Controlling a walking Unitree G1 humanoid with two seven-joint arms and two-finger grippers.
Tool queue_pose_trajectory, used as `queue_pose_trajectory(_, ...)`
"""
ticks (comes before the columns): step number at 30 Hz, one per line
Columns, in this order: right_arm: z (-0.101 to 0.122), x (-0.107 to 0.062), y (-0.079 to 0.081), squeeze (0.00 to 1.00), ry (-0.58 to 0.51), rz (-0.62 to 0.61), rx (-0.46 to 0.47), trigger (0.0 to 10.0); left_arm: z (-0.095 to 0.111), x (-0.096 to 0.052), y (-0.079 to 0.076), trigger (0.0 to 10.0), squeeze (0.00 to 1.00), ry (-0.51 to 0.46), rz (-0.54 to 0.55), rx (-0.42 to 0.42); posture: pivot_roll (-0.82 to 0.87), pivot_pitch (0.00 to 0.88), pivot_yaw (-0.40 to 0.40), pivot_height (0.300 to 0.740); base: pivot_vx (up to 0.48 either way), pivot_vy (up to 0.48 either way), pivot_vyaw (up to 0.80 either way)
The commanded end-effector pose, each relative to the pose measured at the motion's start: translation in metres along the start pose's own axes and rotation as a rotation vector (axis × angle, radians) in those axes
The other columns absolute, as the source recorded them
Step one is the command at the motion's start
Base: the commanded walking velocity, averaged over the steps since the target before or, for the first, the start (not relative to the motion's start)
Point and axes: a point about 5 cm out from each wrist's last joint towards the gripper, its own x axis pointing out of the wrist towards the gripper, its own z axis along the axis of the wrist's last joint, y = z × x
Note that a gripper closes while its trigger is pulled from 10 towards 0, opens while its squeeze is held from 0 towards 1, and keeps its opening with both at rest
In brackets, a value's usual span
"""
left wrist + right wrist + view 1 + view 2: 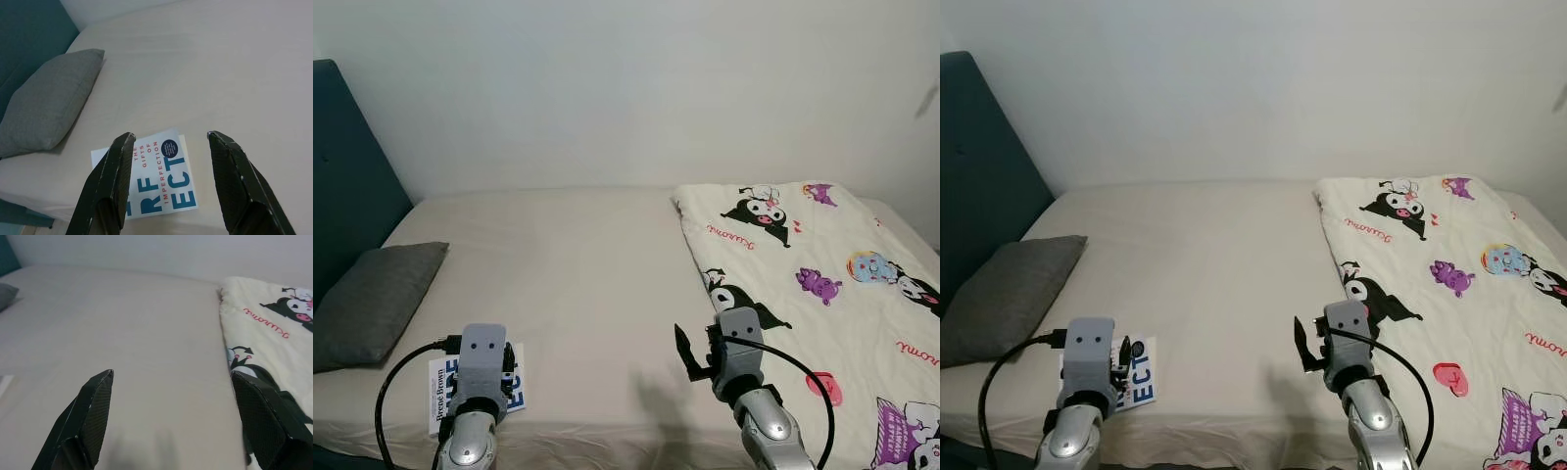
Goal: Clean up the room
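From the head views there is one bed [578,274] with a beige sheet, one grey pillow [374,299], one book [514,388] with a white cover and blue lettering, one cream cartoon-print blanket [822,284] and one dark teal headboard [347,176] against a plain white wall [636,88]. Two silver arms reach in over the near edge of the bed: the left one hangs right over the book, which lies flat just under and slightly ahead of it, with the pillow further off to its outer side toward the headboard. The right gripper [695,354] sits above the bare sheet, the folded edge of the blanket just beside it on its outer side; from here only one black finger shows clearly, so its spread is better read at the wrist. In the left wrist view the left gripper [171,183] has its two black fingers [110,188] spread wide, holding nothing and not touching the book; the book lies between and just below the tips, and the pillow lies beyond it to one side. In the right wrist view the right gripper's fingers [85,423] are also spread wide and carry nothing, with plain sheet between them and the blanket's edge running past the far finger.
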Motion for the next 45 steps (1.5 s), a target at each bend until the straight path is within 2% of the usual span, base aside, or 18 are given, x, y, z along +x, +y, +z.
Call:
queue_pose_trajectory(1,-0.007,-0.003,-0.001,0.0,0.035,-0.014,-0.018,10.0,-0.003,-0.002,-0.002,10.0,0.0,0.013,-0.005,-0.003,0.02,0.136,0.027,0.74,0.0,0.0,0.0)
queue_pose_trajectory(6,-0.01,-0.008,-0.013,0.0,0.055,-0.062,-0.044,10.0,-0.003,-0.002,-0.005,10.0,0.0,0.012,-0.013,-0.004,0.01,0.136,0.022,0.74,0.0,0.0,0.0)
queue_pose_trajectory(7,-0.013,-0.01,-0.023,0.0,0.075,-0.103,-0.057,10.0,-0.003,-0.002,-0.006,10.0,0.0,0.011,-0.012,-0.004,0.0,0.139,0.013,0.74,0.0,0.0,0.0)
queue_pose_trajectory(8,-0.013,-0.01,-0.023,0.0,0.075,-0.103,-0.057,10.0,-0.003,-0.002,-0.006,10.0,0.0,0.011,-0.012,-0.004,0.0,0.139,0.013,0.74,0.0,0.0,0.0)
queue_pose_trajectory(9,-0.015,-0.014,-0.034,0.0,0.095,-0.146,-0.071,10.0,-0.002,-0.002,-0.006,10.0,0.0,0.01,-0.01,-0.005,-0.01,0.148,0.007,0.74,0.0,0.0,0.0)
queue_pose_trajectory(10,-0.015,-0.014,-0.034,0.0,0.095,-0.146,-0.071,10.0,-0.002,-0.002,-0.006,10.0,0.0,0.01,-0.01,-0.005,-0.01,0.148,0.007,0.74,0.0,0.0,0.0)
queue_pose_trajectory(11,-0.019,-0.022,-0.054,0.0,0.127,-0.212,-0.122,10.0,-0.003,-0.003,-0.007,10.0,0.0,0.008,-0.006,-0.003,-0.01,0.153,0.005,0.74,0.0,0.0,0.0)
queue_pose_trajectory(14,-0.02,-0.024,-0.059,0.0,0.133,-0.224,-0.136,10.0,-0.003,-0.003,-0.007,10.0,0.0,0.008,-0.005,-0.003,-0.01,0.153,0.005,0.74,0.0,0.0,0.0)
queue_pose_trajectory(16,-0.022,-0.03,-0.068,0.0,0.15,-0.25,-0.15,10.0,-0.003,-0.003,-0.006,10.0,0.0,0.01,-0.006,0.0,-0.01,0.158,0.005,0.74,0.0,0.0,0.0)
queue_pose_trajectory(19,-0.037,-0.045,-0.085,0.0,0.262,-0.287,-0.283,10.0,-0.005,-0.006,-0.006,10.0,0.0,0.015,-0.012,0.012,-0.01,0.16,0.008,0.74,0.0,0.0,0.0)
queue_pose_trajectory(24,-0.047,-0.057,-0.09,0.0,0.323,-0.309,-0.374,10.0,-0.005,-0.007,-0.007,10.0,0.0,0.014,-0.015,0.015,-0.01,0.161,0.009,0.74,0.0,0.0,0.0)
queue_pose_trajectory(29,-0.051,-0.062,-0.09,0.0,0.342,-0.327,-0.366,10.0,-0.005,-0.007,-0.007,10.0,0.0,0.015,-0.014,0.015,-0.01,0.163,0.012,0.74,0.0,0.0,0.0)
queue_pose_trajectory(34,-0.057,-0.062,-0.083,0.0,0.351,-0.351,-0.294,10.0,-0.004,-0.007,-0.008,10.0,0.0,0.013,-0.019,0.019,0.0,0.167,0.009,0.74,0.0,0.0,0.0)
queue_pose_trajectory(39,-0.062,-0.069,-0.09,0.0,0.363,-0.405,-0.295,10.0,-0.004,-0.007,-0.007,10.0,0.0,0.01,-0.017,0.02,0.0,0.167,0.01,0.74,0.0,0.0,0.0)
queue_pose_trajectory(40,-0.061,-0.074,-0.101,0.0,0.366,-0.456,-0.349,10.0,-0.004,-0.007,-0.006,10.0,0.0,0.009,-0.015,0.02,-0.01,0.171,0.015,0.74,0.0,0.0,0.0)
queue_pose_trajectory(41,-0.061,-0.076,-0.104,0.0,0.366,-0.471,-0.362,10.0,-0.004,-0.007,-0.006,10.0,0.0,0.011,-0.015,0.021,-0.01,0.171,0.014,0.74,0.0,0.0,0.0)
queue_pose_trajectory(43,-0.061,-0.076,-0.105,0.0,0.369,-0.472,-0.386,10.0,-0.004,-0.007,-0.006,10.0,0.0,0.012,-0.016,0.02,-0.01,0.172,0.016,0.74,0.0,0.0,0.0)
queue_pose_trajectory(45,-0.06,-0.073,-0.101,0.0,0.374,-0.432,-0.511,10.0,-0.004,-0.007,-0.008,10.0,0.0,0.013,-0.024,0.024,-0.01,0.172,0.017,0.74,0.0,0.0,0.0)
